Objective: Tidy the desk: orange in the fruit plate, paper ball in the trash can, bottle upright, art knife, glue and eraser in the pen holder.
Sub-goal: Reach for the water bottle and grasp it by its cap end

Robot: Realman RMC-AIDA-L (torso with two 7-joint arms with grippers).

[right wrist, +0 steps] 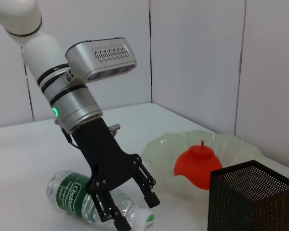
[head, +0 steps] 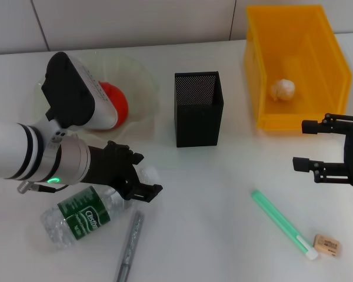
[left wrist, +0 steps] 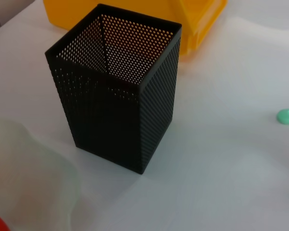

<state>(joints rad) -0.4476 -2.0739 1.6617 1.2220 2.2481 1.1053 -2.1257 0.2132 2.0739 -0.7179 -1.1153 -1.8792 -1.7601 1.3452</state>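
Two arms are over the white table [head: 223, 235]. The left arm reaches down at a slant, and the left gripper [head: 142, 181] sits around the cap end of the bottle [head: 82, 217], its black fingers [right wrist: 149, 190] spread wide on each side of the neck. The bottle lies on its side; it is clear, crinkly plastic with a green label. The right gripper [head: 303, 145] hangs above the table just in front of the bin [head: 335, 64], its two thin black fingers well apart, holding nothing.

The bin is a bright yellow plastic box, and a crumpled white paper ball [head: 282, 89] lies inside it. The holder [head: 198, 108] is a tall square box of black mesh, full of tiny holes, standing upright between the plate [head: 144, 88] and the bin. The plate is pale, see-through and wavy at the rim, and a round red-orange fruit [head: 115, 103] rests in it.

A grey knife [head: 129, 247] lies just beside the bottle. A long green glue stick [head: 282, 223] lies near a small tan eraser [head: 327, 245].

The right wrist view shows a little stem on top of the fruit. The left wrist view looks down into the holder
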